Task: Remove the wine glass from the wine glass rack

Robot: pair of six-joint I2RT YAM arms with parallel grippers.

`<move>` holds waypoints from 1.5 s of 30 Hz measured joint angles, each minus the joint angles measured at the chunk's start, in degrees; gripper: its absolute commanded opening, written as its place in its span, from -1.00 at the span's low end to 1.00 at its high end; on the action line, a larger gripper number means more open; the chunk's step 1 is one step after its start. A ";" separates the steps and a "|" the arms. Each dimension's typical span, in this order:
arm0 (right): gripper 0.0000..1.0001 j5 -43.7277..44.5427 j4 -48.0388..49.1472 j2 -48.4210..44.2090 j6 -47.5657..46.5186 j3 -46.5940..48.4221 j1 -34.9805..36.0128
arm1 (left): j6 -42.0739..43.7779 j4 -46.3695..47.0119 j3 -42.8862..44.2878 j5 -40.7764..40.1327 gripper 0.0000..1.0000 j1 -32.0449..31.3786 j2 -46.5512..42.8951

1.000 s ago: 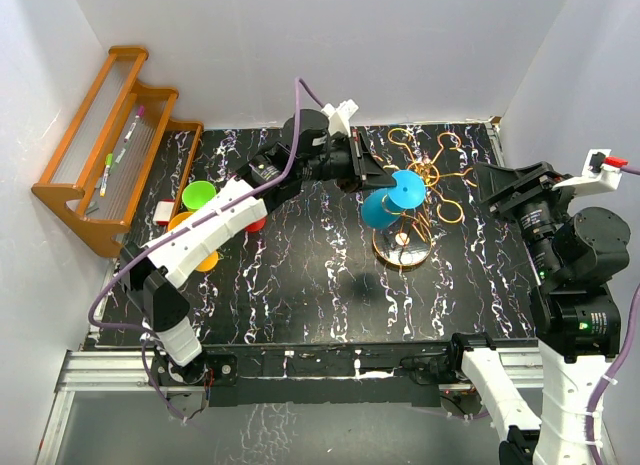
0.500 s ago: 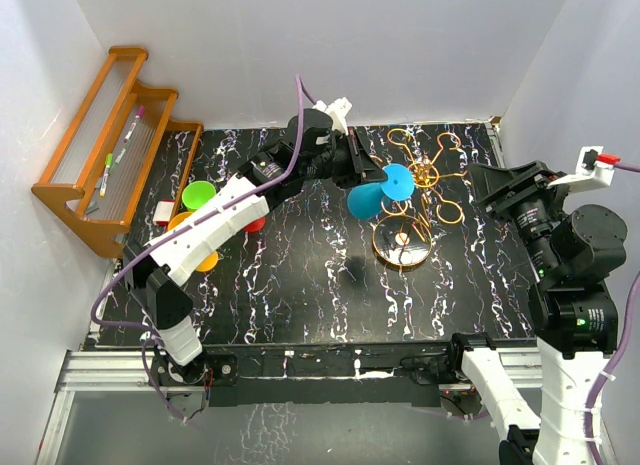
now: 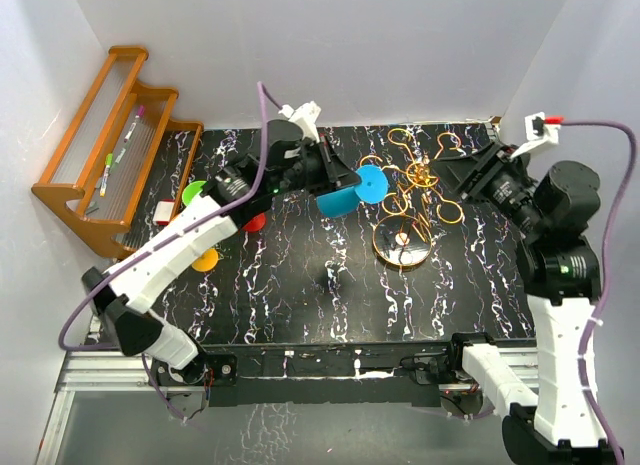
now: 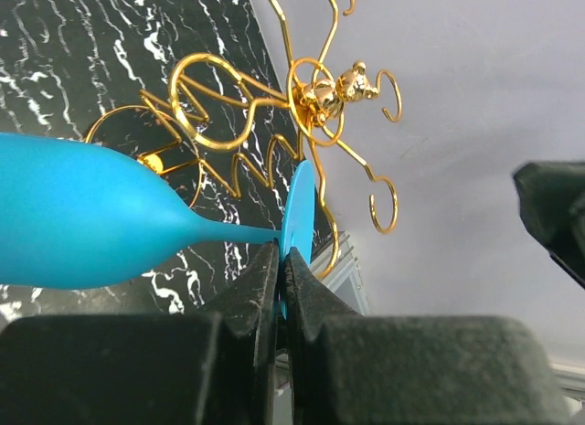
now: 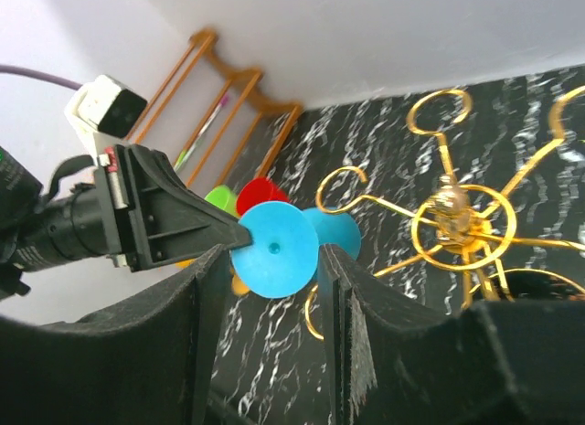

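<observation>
From above, the left gripper [image 3: 350,184] is clamped on a blue wine glass [image 3: 338,200], which it holds on its side above the black marbled table [image 3: 300,285]. The bowl points left and the round foot faces the wine glass rack [image 3: 415,200]. The glass hangs just to the left of the rack's gold loops, and its foot is near them. The right gripper [image 3: 468,175] is raised on the right side of the rack and aimed at it. A green cup [image 3: 198,195], a red cup [image 3: 255,223] and an orange cup [image 3: 205,260] sit at the left, near a wooden shelf [image 3: 110,135].

In the left wrist view, both fingers [image 4: 256,283] pinch the edge of the foot where the stem meets it. The bowl stretches off to the left. The gold curls stand close behind the foot, and this view does not show whether they touch.

In the right wrist view, the right gripper's own fingers [image 5: 206,306] stand apart. The glass's foot shows through the gap, farther off, close to the nearest gold loop.
</observation>
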 measured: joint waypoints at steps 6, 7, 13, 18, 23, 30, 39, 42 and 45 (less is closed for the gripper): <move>-0.08 -18.51 5.05 6.69 0.13 -0.17 0.00 | 0.90 -2.80 -6.45 -2.84 -1.00 0.00 -12.11; -0.08 -22.14 6.29 7.80 0.46 -0.28 0.00 | 1.11 -3.13 -7.54 -3.26 -1.00 0.00 -14.60; -0.11 -36.00 14.08 12.79 2.89 -0.39 7.56 | 3.02 -6.40 -12.79 -4.63 -1.00 0.00 -29.86; -0.10 -38.32 17.70 15.76 2.75 -0.33 21.77 | 4.92 -9.27 -12.81 -5.03 -1.00 0.00 -36.33; -0.11 -36.63 17.09 21.92 -0.48 1.90 33.42 | 6.01 -11.47 -12.81 -4.98 -1.00 0.00 -37.68; -0.11 -32.98 16.81 27.06 -3.10 4.68 39.69 | 6.64 -13.97 -12.81 -4.92 -1.00 0.00 -37.35; -0.44 -31.87 17.38 29.51 -4.15 7.76 42.25 | 6.64 -14.75 -12.81 -4.68 -1.00 0.00 -38.42; -0.83 -31.54 17.49 30.84 -4.31 8.59 43.93 | 6.62 -14.75 -12.83 -4.50 -1.00 0.00 -38.58; -0.84 -31.34 17.55 31.71 -3.76 8.74 44.83 | 7.28 -15.61 -12.96 -4.52 -0.93 0.00 -39.06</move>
